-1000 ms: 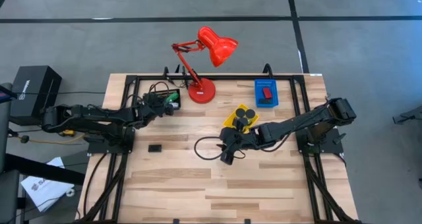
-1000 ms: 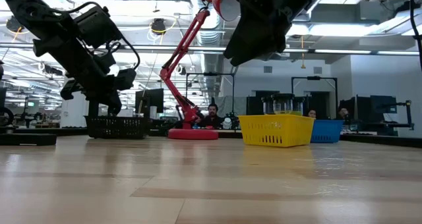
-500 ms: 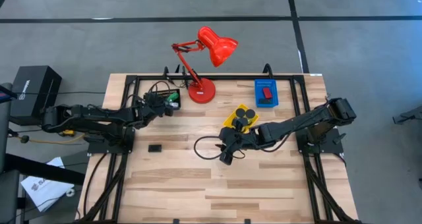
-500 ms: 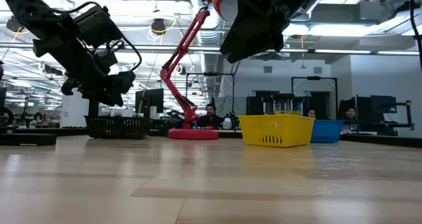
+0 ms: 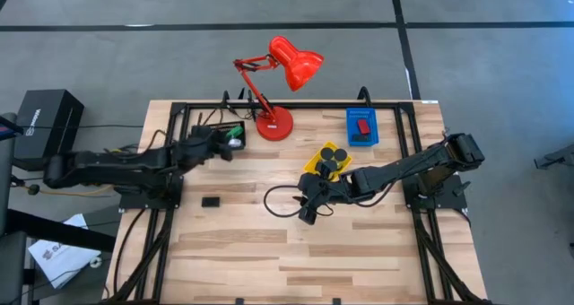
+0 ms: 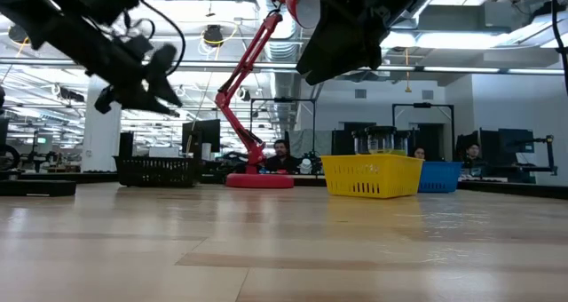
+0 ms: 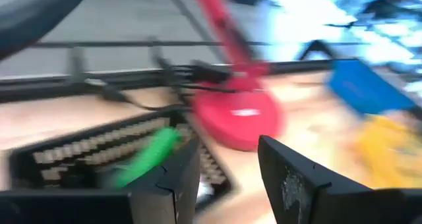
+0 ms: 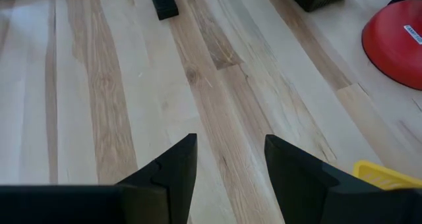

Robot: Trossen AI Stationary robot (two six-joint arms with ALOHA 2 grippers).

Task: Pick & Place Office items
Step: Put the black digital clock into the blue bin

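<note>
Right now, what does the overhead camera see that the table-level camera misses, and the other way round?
Only the high view shows the red block in the blue tray, the green cylinder in the black tray, and a small black block on the wood.

Only the low view shows the room behind, with seated people.

Both show the red desk lamp, all three trays, and both arms raised above the table.

The bench (image 5: 296, 242) is pale wood in jointed strips, its grain plain and its finish smooth with a dull sheen. The desk lamp (image 5: 291, 63) looks like glossy red enamel. The yellow tray (image 6: 370, 175) is slotted plastic. The black tray (image 7: 72, 159) is mesh-walled, and the green cylinder (image 7: 145, 157) inside looks smooth.
</note>
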